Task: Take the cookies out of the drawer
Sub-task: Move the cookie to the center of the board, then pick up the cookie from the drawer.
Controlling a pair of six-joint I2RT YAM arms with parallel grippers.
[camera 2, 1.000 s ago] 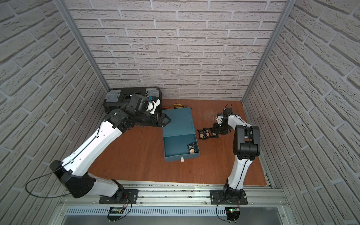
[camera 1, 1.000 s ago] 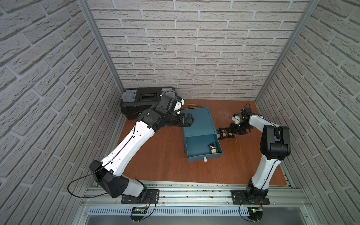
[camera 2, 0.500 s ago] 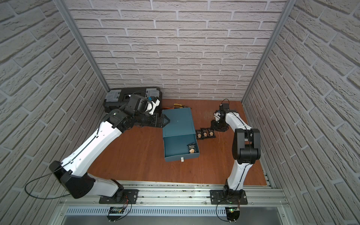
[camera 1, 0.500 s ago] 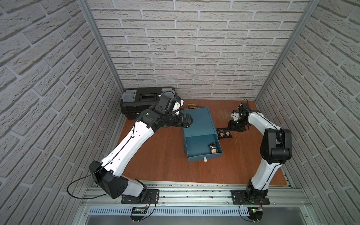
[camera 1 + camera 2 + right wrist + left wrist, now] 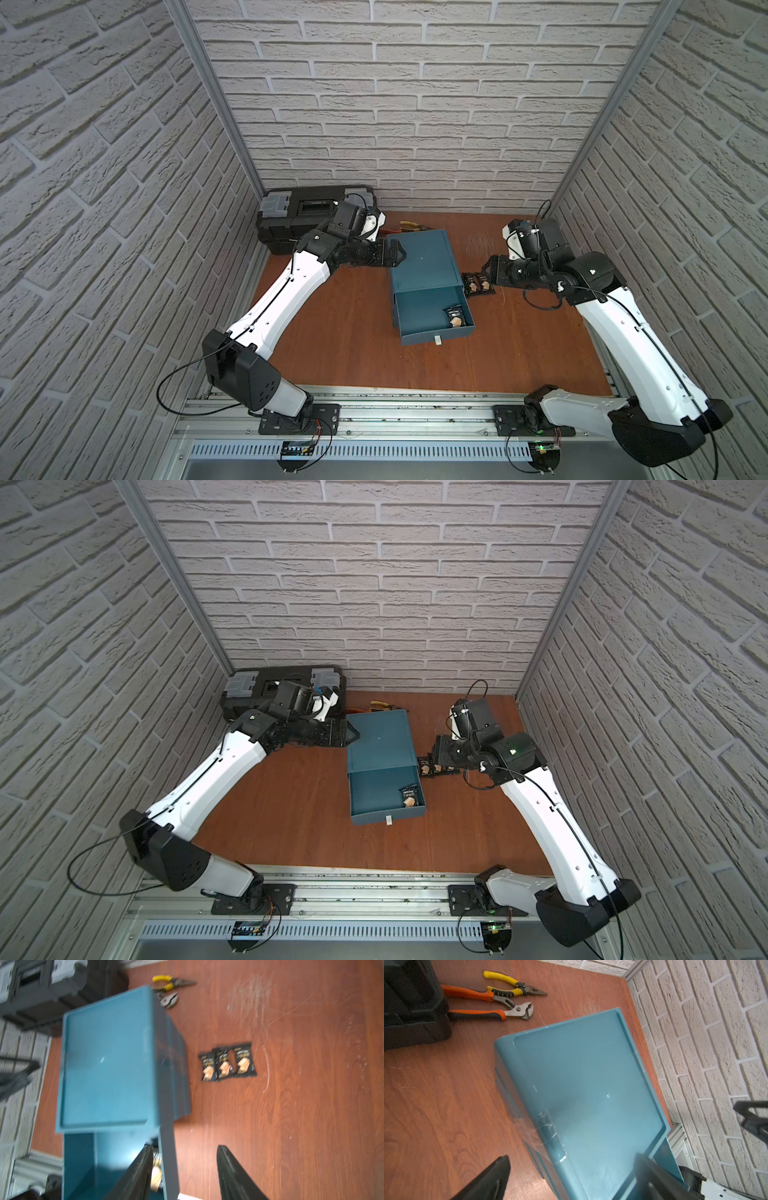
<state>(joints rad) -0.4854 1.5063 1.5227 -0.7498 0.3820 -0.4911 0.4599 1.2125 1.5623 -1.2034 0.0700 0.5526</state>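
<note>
Both top views show one black cookie packet point(image 5: 454, 316) lying in the open drawer point(image 5: 432, 328), in its right front corner. Three more packets point(image 5: 227, 1062) lie in a row on the bench point(image 5: 353, 332) just right of the blue cabinet point(image 5: 424, 259). The right gripper point(image 5: 185, 1174) hovers above them, jaws apart and empty. The left gripper point(image 5: 571, 1180) is open at the cabinet's left edge. Pliers point(image 5: 508, 995) lie behind it, beside a black toolbox point(image 5: 307, 212).

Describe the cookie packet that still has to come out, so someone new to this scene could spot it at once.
Find the teal drawer unit in the middle of the wooden table; its drawer is pulled open toward the robot. One black cookie packet picturing a tan biscuit lies inside, in the corner on the right arm's side. The three matching black packets lie outside on the table beside the unit.
</note>
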